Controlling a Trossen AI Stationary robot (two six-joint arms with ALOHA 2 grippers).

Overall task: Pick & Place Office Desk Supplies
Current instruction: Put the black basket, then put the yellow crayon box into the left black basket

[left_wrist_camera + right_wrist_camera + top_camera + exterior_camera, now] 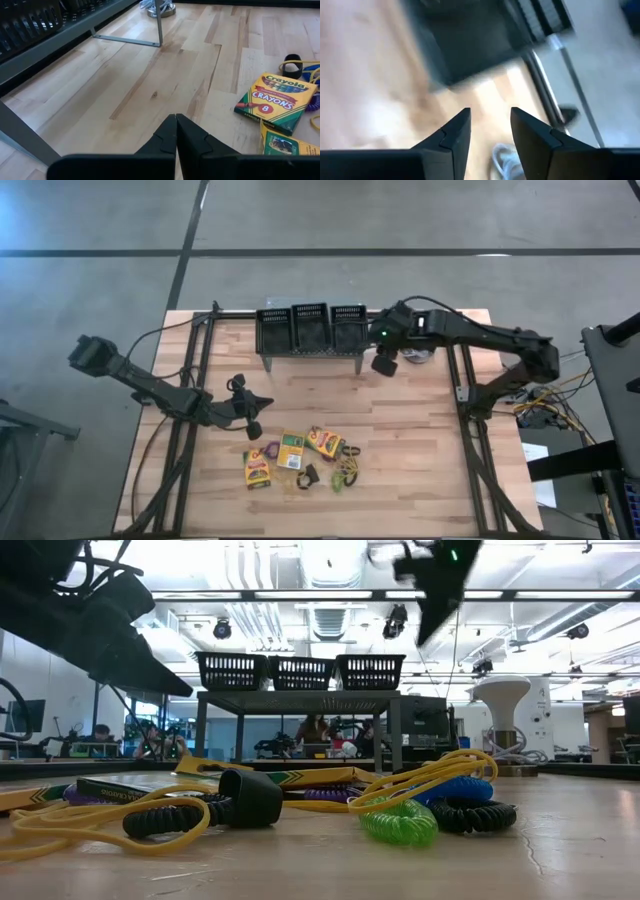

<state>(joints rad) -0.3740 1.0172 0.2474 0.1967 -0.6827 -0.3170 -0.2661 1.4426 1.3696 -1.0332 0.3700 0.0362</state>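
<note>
Three yellow-and-green crayon boxes lie flat on the wooden table near its near edge [258, 468] [291, 450] [325, 442]; two of them show in the left wrist view [276, 102] [290, 145]. Beside them lie yellow rubber bands [420, 780], a green coiled band [400, 822] and a black clip [250, 798]. My left gripper [250, 416] [176, 120] is shut and empty, hovering just left of and beyond the boxes. My right gripper [385, 365] [490, 117] is open and empty, above the table by the right end of the shelf.
A grey metal shelf [310, 353] with three black baskets [310, 327] stands at the far edge. A white bulb-like object [503, 700] stands right of it. Bare wood [420, 440] lies between the shelf and the supplies and to their right.
</note>
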